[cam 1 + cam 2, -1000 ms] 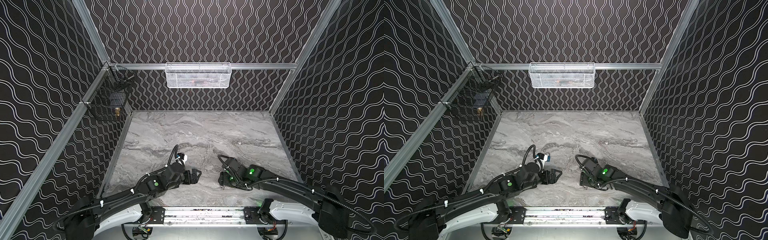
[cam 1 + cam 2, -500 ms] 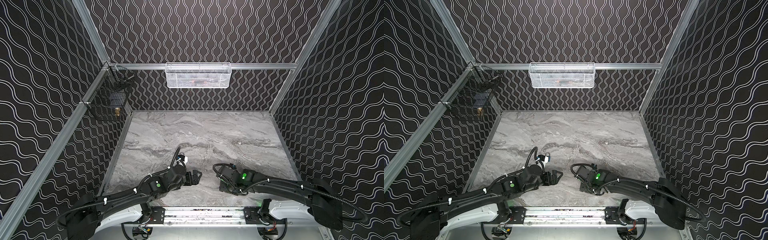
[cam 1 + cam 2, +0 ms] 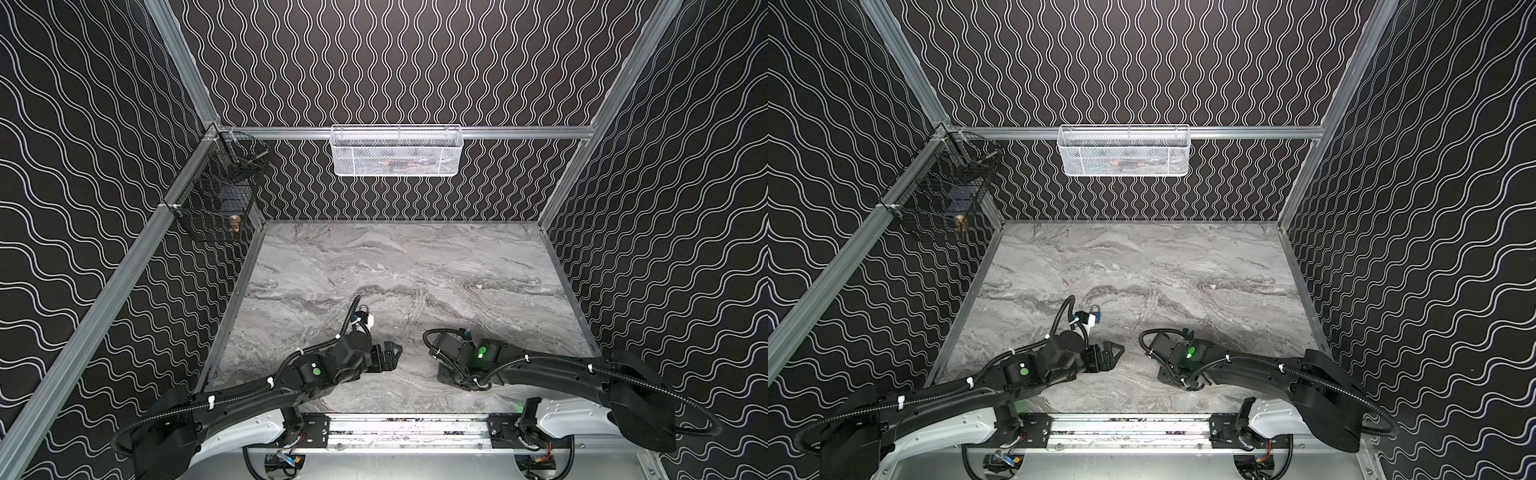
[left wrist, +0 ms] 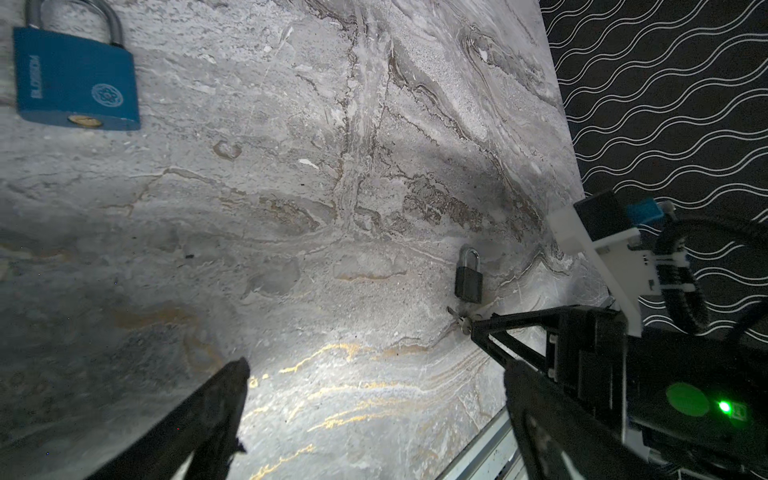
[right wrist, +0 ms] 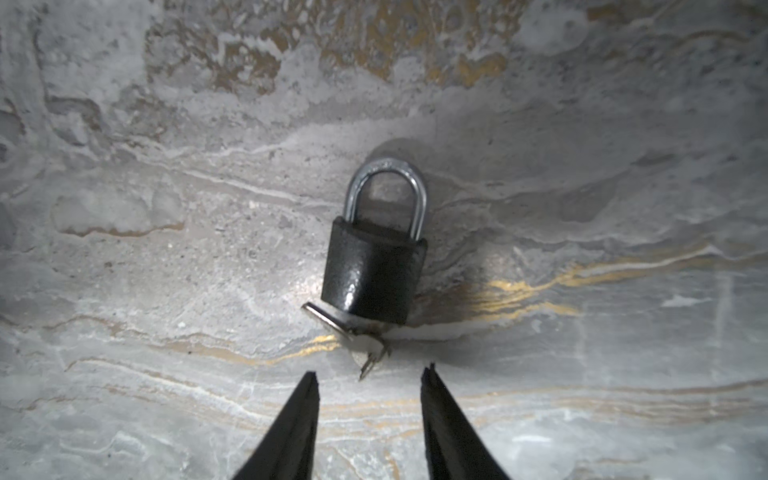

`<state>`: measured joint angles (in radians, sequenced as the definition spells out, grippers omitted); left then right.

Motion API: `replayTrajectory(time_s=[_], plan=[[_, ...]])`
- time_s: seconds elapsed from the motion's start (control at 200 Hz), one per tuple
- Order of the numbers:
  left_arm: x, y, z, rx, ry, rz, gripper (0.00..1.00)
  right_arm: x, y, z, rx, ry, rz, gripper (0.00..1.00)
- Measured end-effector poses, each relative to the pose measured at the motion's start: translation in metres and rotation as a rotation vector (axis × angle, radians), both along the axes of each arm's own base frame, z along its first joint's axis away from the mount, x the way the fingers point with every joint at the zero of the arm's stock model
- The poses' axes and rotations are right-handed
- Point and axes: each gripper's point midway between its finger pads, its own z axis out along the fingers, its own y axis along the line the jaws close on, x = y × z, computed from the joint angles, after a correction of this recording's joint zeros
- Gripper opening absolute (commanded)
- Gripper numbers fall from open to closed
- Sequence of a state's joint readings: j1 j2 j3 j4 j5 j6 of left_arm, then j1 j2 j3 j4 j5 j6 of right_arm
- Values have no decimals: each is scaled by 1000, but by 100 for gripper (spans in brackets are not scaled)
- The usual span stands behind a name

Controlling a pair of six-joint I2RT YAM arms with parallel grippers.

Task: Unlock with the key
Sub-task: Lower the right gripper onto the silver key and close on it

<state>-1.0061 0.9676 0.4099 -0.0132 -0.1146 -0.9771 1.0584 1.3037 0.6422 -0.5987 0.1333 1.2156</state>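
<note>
Hovering low, right claw (image 5: 369, 372) before black padlock (image 5: 374, 274)

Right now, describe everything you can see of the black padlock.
The black padlock lies flat on the marble-look table. It has a glossy, slightly pebbled dark body and a silvery metal shackle with both legs seated in it, so it looks locked. A silvery key touches its base; whether it sits in the keyhole cannot be told. The right gripper is open just short of the key, touching neither.
</note>
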Motion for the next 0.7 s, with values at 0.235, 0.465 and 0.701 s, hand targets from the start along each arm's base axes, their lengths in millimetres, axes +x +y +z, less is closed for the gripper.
replayTrajectory(time_s=[0.235,0.465,0.701], plan=[[2,3,0,3,-1,22,99,0,-2,-6,-21,5,-8,30],[2,4,-3,13,4,26,99,0,-4,-10,-29,2,-9,22],[2,3,-6,24,11,25,99,1,-4,-12,-36,2,-10,16]])
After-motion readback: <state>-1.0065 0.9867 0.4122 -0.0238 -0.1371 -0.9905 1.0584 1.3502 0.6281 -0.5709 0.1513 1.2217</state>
